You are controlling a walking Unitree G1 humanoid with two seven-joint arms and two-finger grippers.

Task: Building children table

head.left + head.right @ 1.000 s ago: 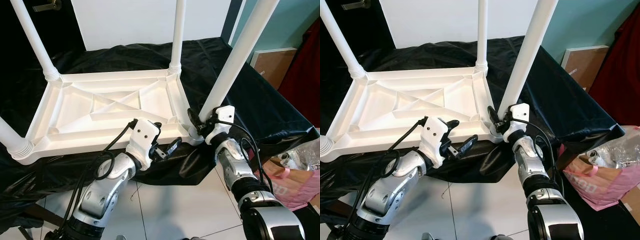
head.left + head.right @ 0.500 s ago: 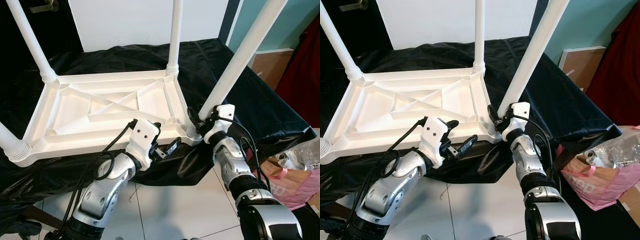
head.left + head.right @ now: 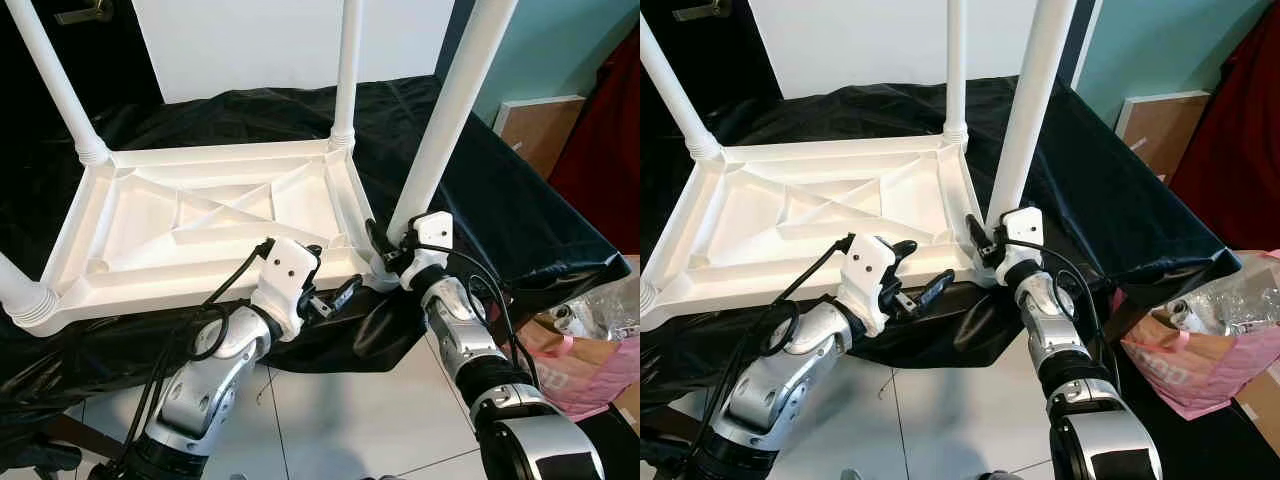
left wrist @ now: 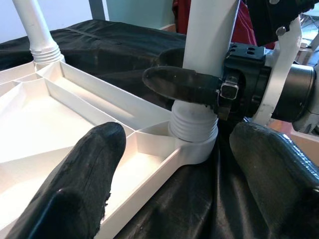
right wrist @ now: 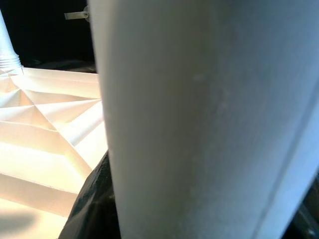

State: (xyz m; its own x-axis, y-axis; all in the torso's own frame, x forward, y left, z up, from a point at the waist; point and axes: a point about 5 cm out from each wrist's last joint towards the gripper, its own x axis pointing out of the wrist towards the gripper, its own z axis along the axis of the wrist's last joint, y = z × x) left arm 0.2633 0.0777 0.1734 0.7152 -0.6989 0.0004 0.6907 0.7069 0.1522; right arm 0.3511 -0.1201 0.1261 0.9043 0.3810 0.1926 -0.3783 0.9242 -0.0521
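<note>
the upturned white tabletop [image 3: 210,225] lies on the black cloth [image 3: 480,200], and the near-right leg [image 3: 445,120] stands almost upright in its corner socket [image 4: 193,144] at the table's front right. the right gripper [image 3: 385,250] is clamped round the leg's base, while the left gripper [image 3: 335,295] hangs with fingers spread just off the front rim. risk, i'd say: a tilted leg cross-threads, or twisting drags the tabletop because nothing braces it.

white tile floor [image 3: 330,410]; teal wall [image 3: 560,50]; black cloth [image 3: 500,210]
</note>
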